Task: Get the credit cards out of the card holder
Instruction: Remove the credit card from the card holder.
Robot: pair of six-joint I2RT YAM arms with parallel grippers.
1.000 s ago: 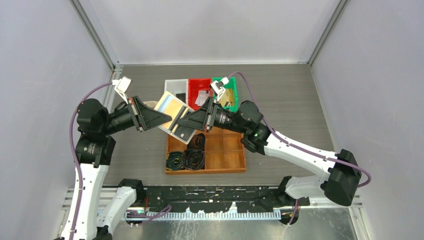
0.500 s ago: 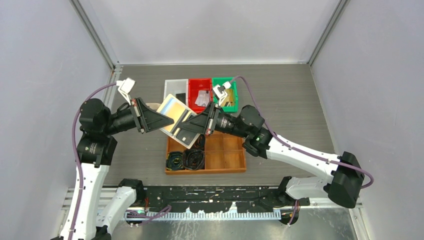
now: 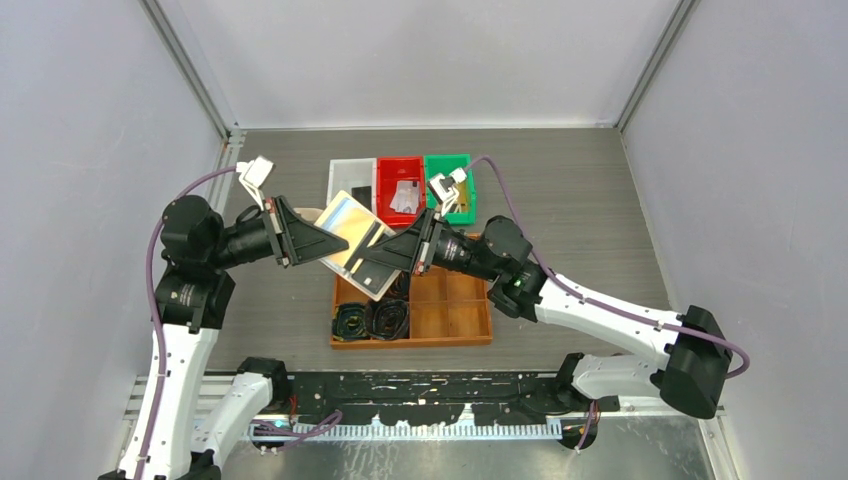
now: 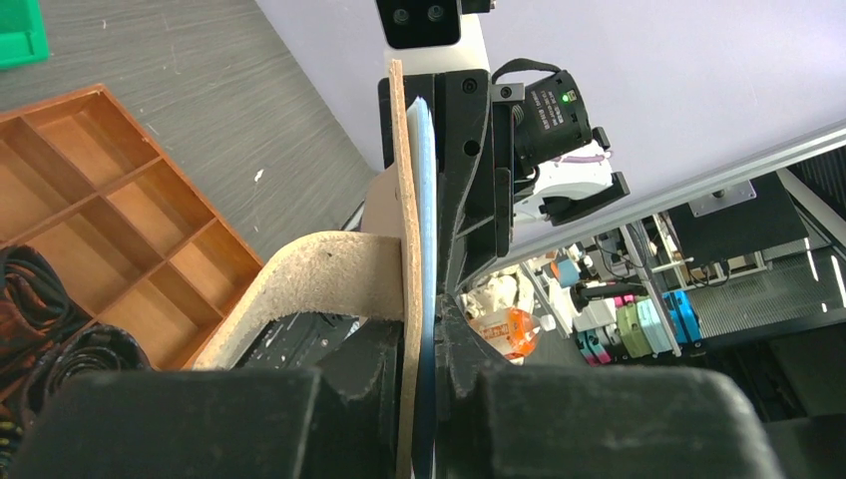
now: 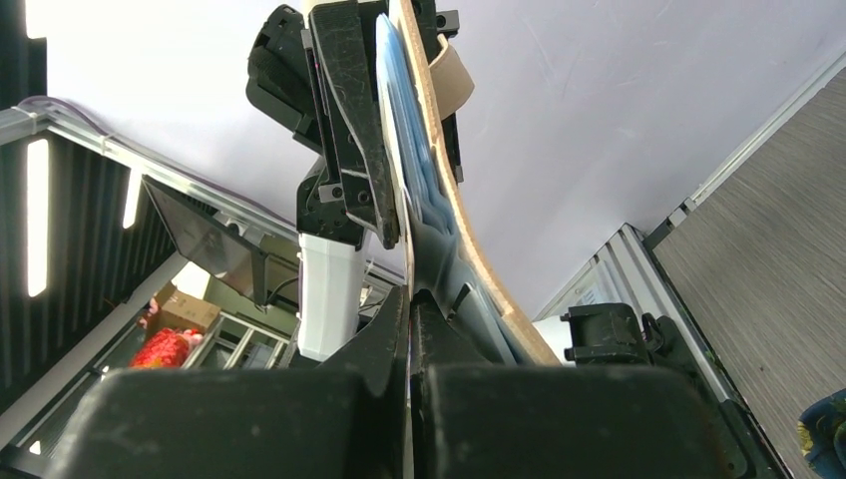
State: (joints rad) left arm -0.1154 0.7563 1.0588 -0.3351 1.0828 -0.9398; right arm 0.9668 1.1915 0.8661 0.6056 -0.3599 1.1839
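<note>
The tan card holder (image 3: 349,222) hangs open and tilted above the table, its shiny pale blue pockets facing up. My left gripper (image 3: 333,243) is shut on its left edge; in the left wrist view the tan cover and blue lining (image 4: 411,230) are pinched between those jaws (image 4: 417,399). My right gripper (image 3: 363,264) reaches in from the right and is shut on the edge of a dark credit card (image 3: 370,276) at the holder's lower end. In the right wrist view its jaws (image 5: 410,304) are pressed together beside the holder's tan edge (image 5: 446,160).
A wooden divided tray (image 3: 445,312) with coiled belts (image 3: 373,318) lies under the holder. Behind it stand a white bin (image 3: 350,172), a red bin (image 3: 399,170) holding a white card (image 3: 405,197), and a green bin (image 3: 448,162) with a gold card (image 3: 461,195).
My right gripper has closed at the holder's lower end. Both grippers and the holder have shifted a little toward the near side.
</note>
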